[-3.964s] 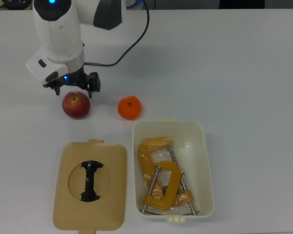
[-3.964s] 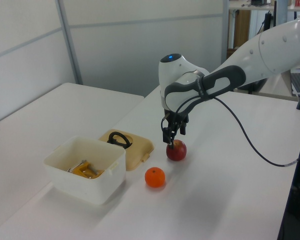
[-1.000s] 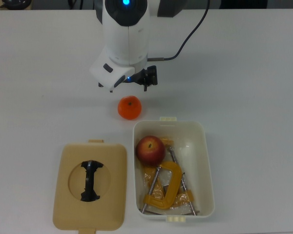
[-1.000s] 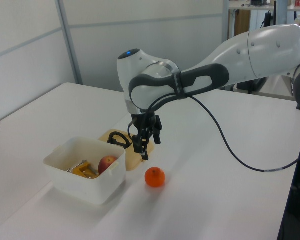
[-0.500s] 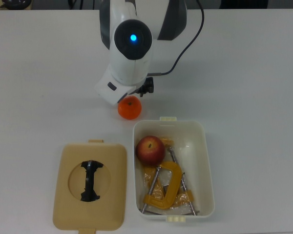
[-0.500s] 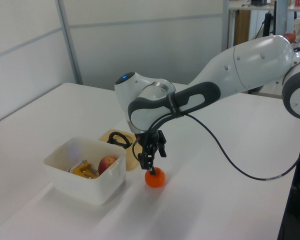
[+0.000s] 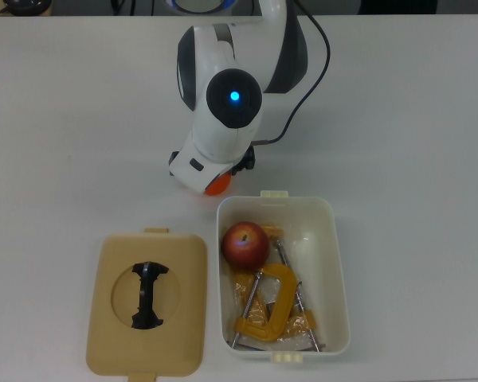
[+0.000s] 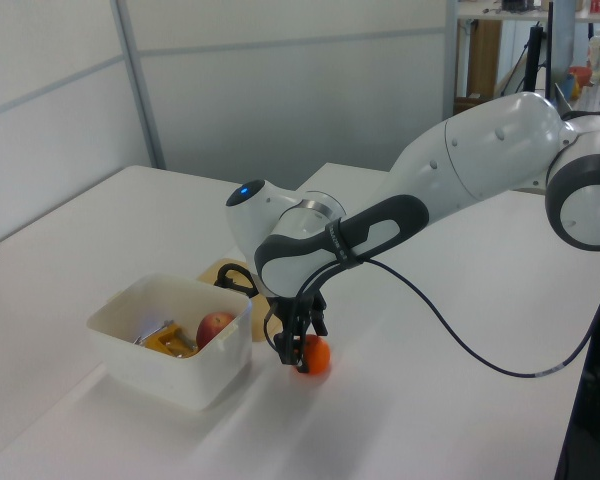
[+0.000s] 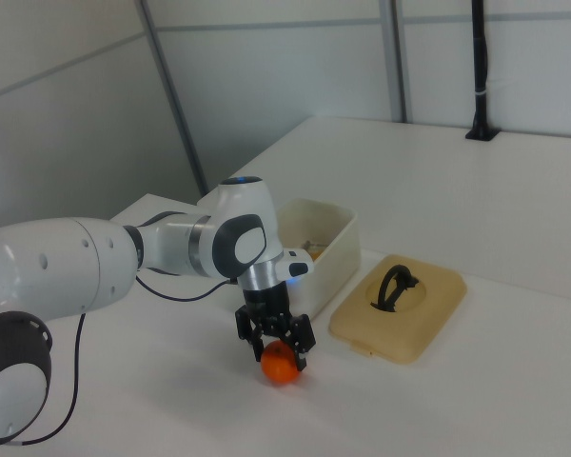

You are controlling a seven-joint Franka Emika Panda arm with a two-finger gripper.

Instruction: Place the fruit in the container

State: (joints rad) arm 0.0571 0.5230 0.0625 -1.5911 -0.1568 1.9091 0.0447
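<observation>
The orange fruit [image 9: 281, 367] rests on the white table beside the container's short end. My gripper [image 9: 277, 352] is lowered over it, open, with one finger on each side. In the left view the orange [image 8: 317, 357] shows just right of a dark finger [image 8: 286, 350]. In the top view the arm's wrist covers all but a sliver of the orange [image 7: 217, 186]. The red apple [image 7: 245, 243] lies inside the white container [image 7: 340, 270], at the end nearest the orange. It also shows in the left view as the apple [image 8: 215, 326] inside the tub [image 8: 170, 375].
A yellow-orange C-clamp [image 7: 275, 306] lies in the container with the apple. The tan lid [image 7: 111, 334] with a black handle lies flat to the top view's left of the tub. A black cable runs from the wrist across the table.
The apple, on the table four seconds ago, now lies in the container. Over the last second the gripper moved over the orange and came down around it.
</observation>
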